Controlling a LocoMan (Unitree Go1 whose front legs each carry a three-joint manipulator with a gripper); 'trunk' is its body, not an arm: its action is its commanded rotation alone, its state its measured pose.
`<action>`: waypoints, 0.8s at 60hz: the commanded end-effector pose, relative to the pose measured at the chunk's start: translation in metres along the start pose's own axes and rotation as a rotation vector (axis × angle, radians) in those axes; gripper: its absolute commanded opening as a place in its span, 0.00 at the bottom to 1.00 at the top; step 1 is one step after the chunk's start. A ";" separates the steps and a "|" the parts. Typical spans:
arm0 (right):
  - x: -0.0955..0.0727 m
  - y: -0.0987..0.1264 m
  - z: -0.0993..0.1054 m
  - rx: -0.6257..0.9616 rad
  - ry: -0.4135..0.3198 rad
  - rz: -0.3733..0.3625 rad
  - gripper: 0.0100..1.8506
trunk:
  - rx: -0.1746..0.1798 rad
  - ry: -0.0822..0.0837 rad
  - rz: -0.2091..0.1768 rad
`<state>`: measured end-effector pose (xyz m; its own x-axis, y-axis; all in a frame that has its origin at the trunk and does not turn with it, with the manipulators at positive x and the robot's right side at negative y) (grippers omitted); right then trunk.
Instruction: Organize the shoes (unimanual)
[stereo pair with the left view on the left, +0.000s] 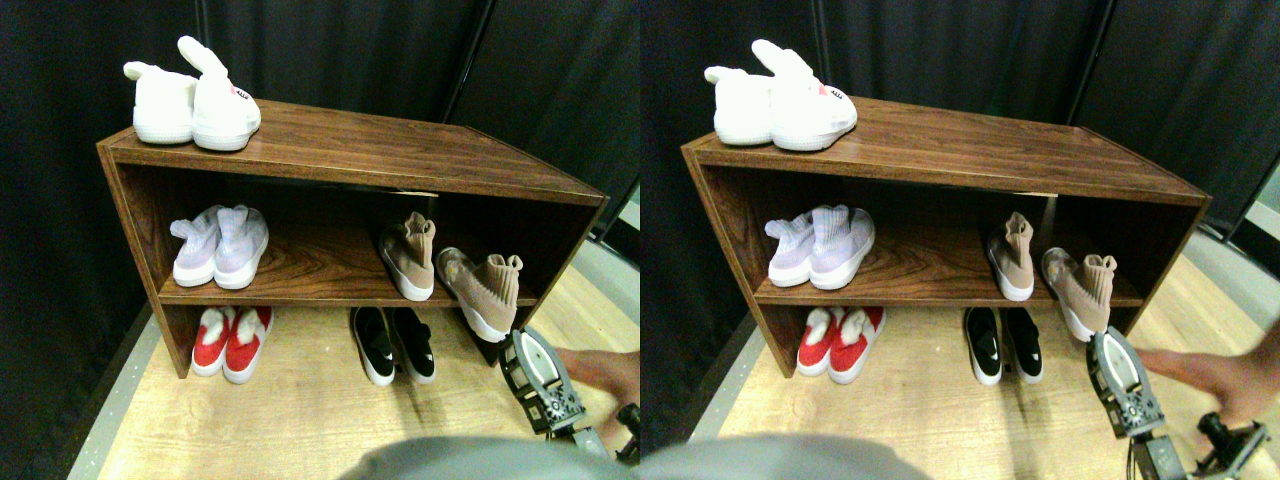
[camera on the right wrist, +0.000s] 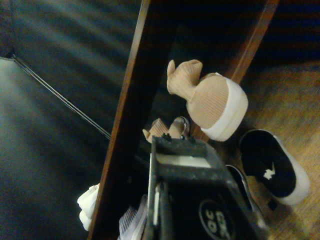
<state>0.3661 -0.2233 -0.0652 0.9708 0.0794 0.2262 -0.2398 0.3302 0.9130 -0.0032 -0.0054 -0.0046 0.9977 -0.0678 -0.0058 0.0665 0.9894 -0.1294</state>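
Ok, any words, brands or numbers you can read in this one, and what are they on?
Round label on my gripper: a few characters, not clear enough to read for certain.
White shoes on top of the wooden shoe rack: a small red mark on the side, too blurred to read.
Black slip-ons: a white mark on the upper, only a shape, with no legible letters.

Wrist view: my right gripper (camera on the right wrist: 172, 145) fills the lower part, frame cut by the picture's edge; jaw gap not visible. It hides most of one tan sneaker (camera on the right wrist: 162, 129) and part of a black slip-on (camera on the right wrist: 240, 182). Stereo pair view: a person's hand (stereo pair with the left view on the left: 598, 372), blurred, cut by the half's edge.
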 end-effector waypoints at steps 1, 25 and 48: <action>0.000 0.009 0.001 0.003 -0.010 0.040 0.03 | -0.020 0.013 -0.002; -0.005 0.008 0.002 0.034 -0.021 -0.028 0.79 | -0.014 0.016 -0.008; 0.030 -0.015 0.008 -0.054 -0.026 -0.053 0.92 | -0.015 0.016 -0.004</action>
<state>0.3923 -0.2320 -0.0713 0.9853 0.0321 0.1679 -0.1676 0.3736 0.9123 -0.0032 -0.0055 -0.0050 0.9971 -0.0758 -0.0078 0.0743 0.9899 -0.1207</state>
